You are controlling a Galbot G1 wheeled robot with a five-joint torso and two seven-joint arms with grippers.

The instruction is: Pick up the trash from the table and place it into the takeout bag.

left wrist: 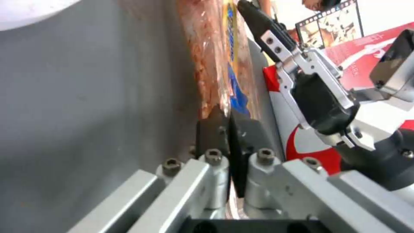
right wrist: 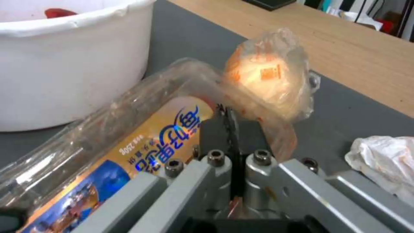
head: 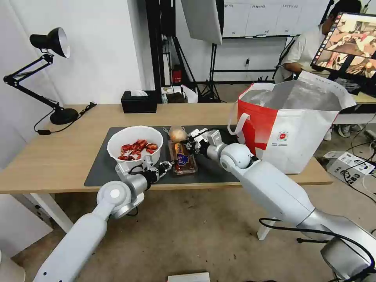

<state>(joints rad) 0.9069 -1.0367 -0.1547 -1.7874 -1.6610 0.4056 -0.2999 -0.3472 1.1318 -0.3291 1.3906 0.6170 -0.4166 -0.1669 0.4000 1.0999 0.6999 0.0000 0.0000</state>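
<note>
1. We see the desk [head: 51, 156], a long light-wood top, carrying a dark grey mat [head: 102, 166] that runs along its front edge.
2. The takeout bag [head: 297, 133], red and white with foil lining, stands open at the desk's right end, its base overlapping the mat's right edge.
3. The white bowl [head: 135, 143] of red crayfish shells sits on the mat's left half, nearer its back edge.
4. The clear plastic tray [head: 183, 158], bearing a yellow-and-blue label, lies lengthwise at the mat's centre, just beside the bowl.
5. The knotted clear bag [head: 178, 134] with a yellowish lump rests against the tray's far end, at the mat's back edge.
6. The crumpled tissue [right wrist: 384, 161] lies on the mat near the knotted bag.
7. The left gripper [head: 169, 165] reaches from the front edge; we see its fingers [left wrist: 215, 132] pressed together on the tray's near end.
8. The right gripper [head: 190, 145] sits at the tray's right side; its fingers [right wrist: 215, 136] are likewise clamped together, pinching the tray's rim.
9. A black tissue box [head: 139, 102] stands at the desk's back edge.
</note>
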